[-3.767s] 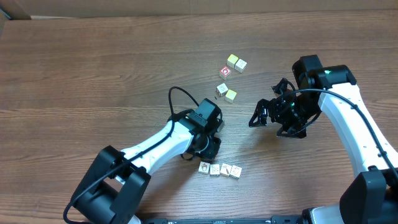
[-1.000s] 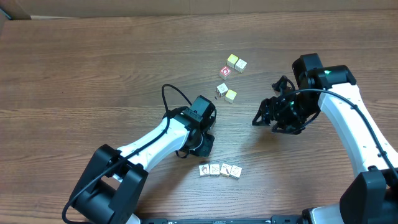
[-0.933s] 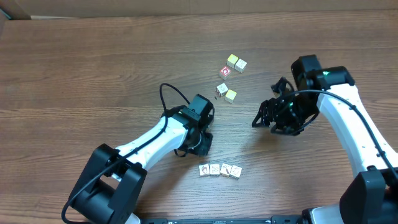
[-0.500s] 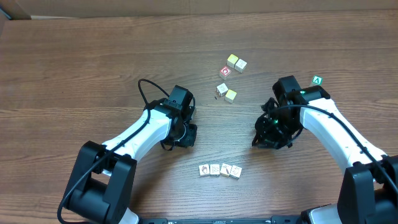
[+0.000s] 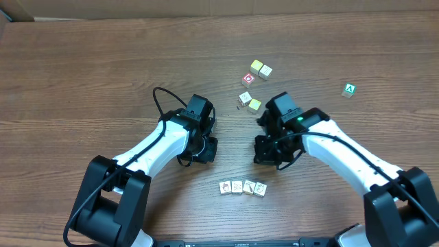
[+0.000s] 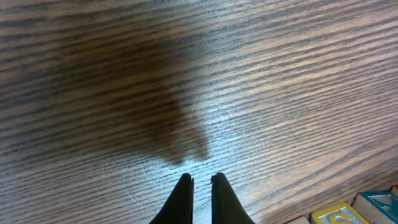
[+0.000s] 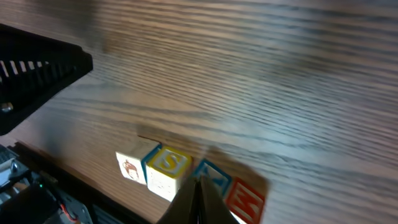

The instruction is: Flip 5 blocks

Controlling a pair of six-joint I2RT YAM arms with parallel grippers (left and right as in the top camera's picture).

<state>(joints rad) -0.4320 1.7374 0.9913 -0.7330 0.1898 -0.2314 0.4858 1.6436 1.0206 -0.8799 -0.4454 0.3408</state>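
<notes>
Overhead: the left gripper (image 5: 204, 148) hangs at 9 o'clock of the table (image 5: 82, 82) centre and the right gripper (image 5: 264, 152) at 3 o'clock. The row of four blocks (image 5: 242, 187) lies at 6 o'clock. A fifth block (image 5: 245, 98) sits at 12 o'clock, beside a yellow-topped cube (image 5: 254, 104).

Left wrist: its fingers are pressed together, empty, over bare wood.

Right wrist: its fingers are pinched together on nothing, over the row. It should probably keep them shut and push the row's blocks straight.

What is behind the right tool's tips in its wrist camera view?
A row of four blocks on the wood table. The shut right tool hides part of the blue-lettered block, so its letter cannot be read.
</notes>
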